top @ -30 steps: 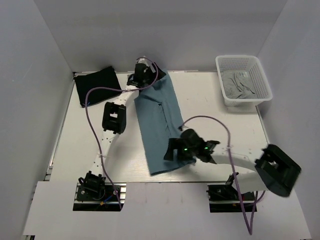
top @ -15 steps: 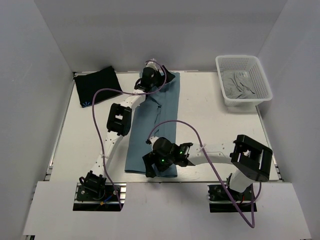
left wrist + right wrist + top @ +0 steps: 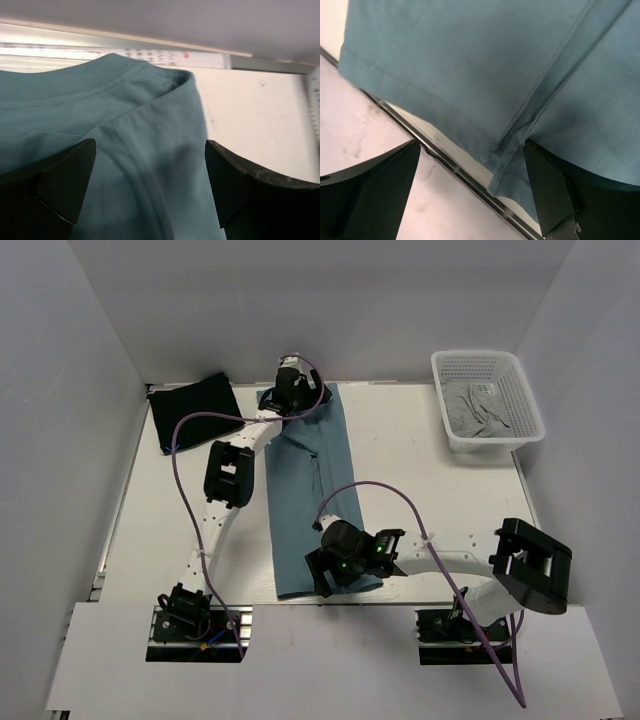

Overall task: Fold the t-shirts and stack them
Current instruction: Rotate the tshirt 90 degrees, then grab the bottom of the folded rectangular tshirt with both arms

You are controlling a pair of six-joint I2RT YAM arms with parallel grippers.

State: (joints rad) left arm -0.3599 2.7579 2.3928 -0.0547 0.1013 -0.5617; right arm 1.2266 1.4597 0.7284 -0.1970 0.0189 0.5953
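We are seeing the teal t-shirt (image 3: 312, 490) lying flat as a long folded strip down the middle of the counter (image 3: 430, 490). It is running from 12 o'clock to 6 o'clock, with the collar end at 12 and the hem end at the near edge. The left gripper (image 3: 292, 392) is sitting over the collar end at 12 o'clock, released, jaws spread wide. In the left wrist view the ribbed collar and a folded edge are showing between its two fingers, and we cannot tell whether they are touching the cloth. The right gripper (image 3: 322, 578) is sitting at the hem end around 6 o'clock, also released, jaws wide apart. In the right wrist view the stitched hem and a layered corner are showing between its fingers, right at the counter edge. The black t-shirt (image 3: 195, 412) is lying folded at 10 o'clock in the far left corner, apart from the teal one. A white basket (image 3: 487, 356) is standing at 2 o'clock with grey cloth (image 3: 478, 412) in it.
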